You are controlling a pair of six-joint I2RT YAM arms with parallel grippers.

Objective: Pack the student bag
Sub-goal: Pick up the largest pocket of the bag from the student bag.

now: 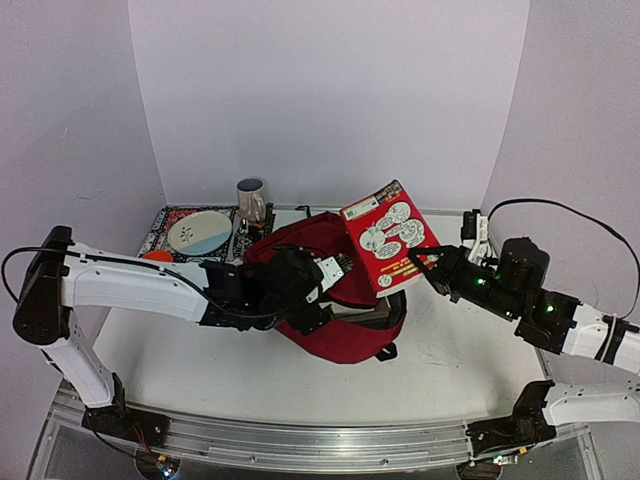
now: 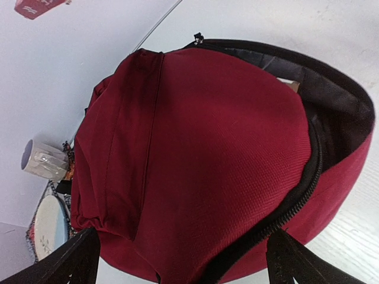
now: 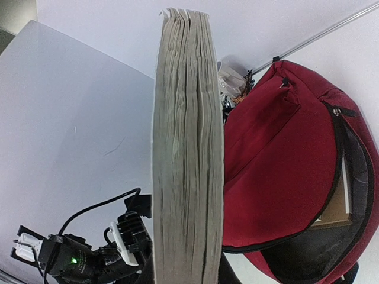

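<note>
The student bag [image 1: 335,320] lies mid-frame in the overhead view, unzipped. Its dark inside hides most of what it holds; only a tan edge [image 3: 334,210] shows. The left gripper [image 2: 185,234] gapes wide over the red fabric, holding nothing. The right gripper [image 1: 420,262] pinches a red comic book [image 1: 388,232] at centre right, its fingers largely hidden behind the pages.

The dark red soft backpack [image 2: 225,165] is matt woven cloth with a fine rough weave and a black toothed zip [image 2: 299,198]. The thick red-covered book [image 1: 390,235] has a printed paper cover; its grey-beige page edges [image 3: 186,148] look rough. The white tabletop [image 1: 450,350] is smooth and matt
</note>
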